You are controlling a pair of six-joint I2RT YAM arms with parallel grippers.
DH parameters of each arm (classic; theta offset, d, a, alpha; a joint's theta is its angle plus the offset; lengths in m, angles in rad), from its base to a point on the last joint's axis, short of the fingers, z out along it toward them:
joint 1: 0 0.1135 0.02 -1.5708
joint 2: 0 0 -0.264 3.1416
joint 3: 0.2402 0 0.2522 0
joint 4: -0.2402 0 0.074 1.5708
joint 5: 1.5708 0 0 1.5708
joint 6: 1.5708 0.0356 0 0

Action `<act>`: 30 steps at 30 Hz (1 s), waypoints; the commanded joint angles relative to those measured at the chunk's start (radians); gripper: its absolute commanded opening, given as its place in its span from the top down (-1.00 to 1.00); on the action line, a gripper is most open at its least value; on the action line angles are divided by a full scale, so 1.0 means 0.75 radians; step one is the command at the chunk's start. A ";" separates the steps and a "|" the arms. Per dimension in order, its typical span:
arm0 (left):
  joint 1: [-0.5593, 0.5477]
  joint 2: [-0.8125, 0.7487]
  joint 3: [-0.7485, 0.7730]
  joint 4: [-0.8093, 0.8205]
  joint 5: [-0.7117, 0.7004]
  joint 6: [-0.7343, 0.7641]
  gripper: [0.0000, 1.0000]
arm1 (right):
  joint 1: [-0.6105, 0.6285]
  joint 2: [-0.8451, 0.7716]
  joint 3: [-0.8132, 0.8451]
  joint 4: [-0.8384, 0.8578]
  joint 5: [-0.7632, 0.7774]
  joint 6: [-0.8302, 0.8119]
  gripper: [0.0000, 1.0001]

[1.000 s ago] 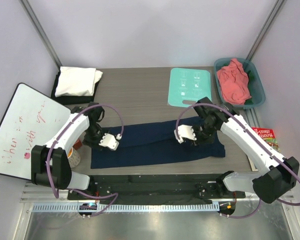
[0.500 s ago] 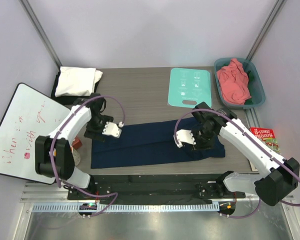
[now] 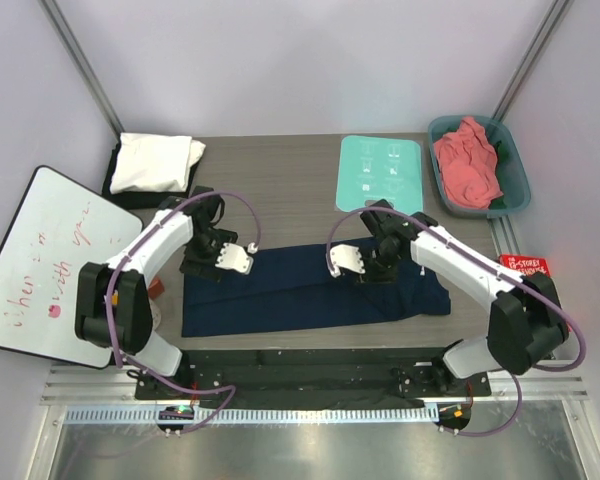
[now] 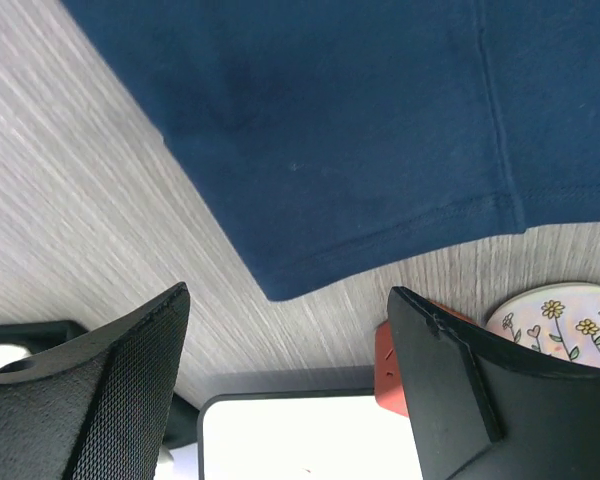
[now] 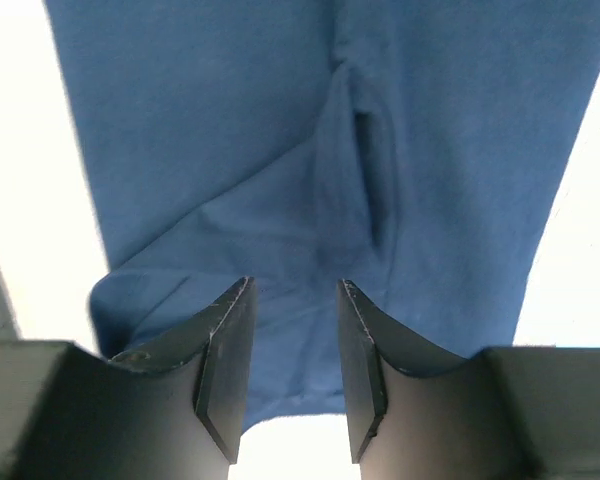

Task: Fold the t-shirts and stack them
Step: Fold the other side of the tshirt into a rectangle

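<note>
A dark navy t-shirt (image 3: 300,288) lies as a long folded strip across the near part of the table. My left gripper (image 3: 198,265) is open and empty, low over the shirt's left end. The left wrist view shows a shirt corner (image 4: 380,130) beyond the wide-open gripper (image 4: 288,300). My right gripper (image 3: 373,266) is open and empty above the strip's right-hand part. The right wrist view shows wrinkled navy cloth (image 5: 310,170) below the gripper (image 5: 292,290). A folded white shirt (image 3: 155,160) lies on a black one (image 3: 120,195) at the back left. A salmon pink shirt (image 3: 467,160) lies in the tub.
A teal tub (image 3: 515,165) stands at the back right, with a mint-green board (image 3: 380,173) beside it. A whiteboard (image 3: 40,260) leans off the table's left side. A flowered mug (image 4: 565,315) and an orange object (image 4: 388,375) sit near the left gripper. A book (image 3: 528,268) lies at the right edge.
My left gripper has moved back and a little right at the shirt's left end. My right gripper has moved left over the shirt. The shirt lies as before.
</note>
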 commanded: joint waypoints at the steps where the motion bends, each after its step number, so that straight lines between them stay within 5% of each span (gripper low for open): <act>1: -0.004 -0.001 -0.006 0.021 0.020 -0.037 -0.61 | 0.009 0.061 0.057 0.129 -0.030 -0.022 0.13; 11: -0.004 0.010 -0.042 0.062 0.000 -0.067 -0.57 | 0.013 0.173 0.061 0.174 -0.032 -0.067 0.21; 19: -0.002 0.026 -0.032 0.079 0.002 -0.069 -0.55 | 0.021 0.206 0.110 0.083 -0.038 -0.118 0.98; 30: -0.002 0.069 0.007 0.085 -0.021 -0.041 -0.51 | 0.036 0.310 0.463 -0.376 -0.226 -0.200 0.97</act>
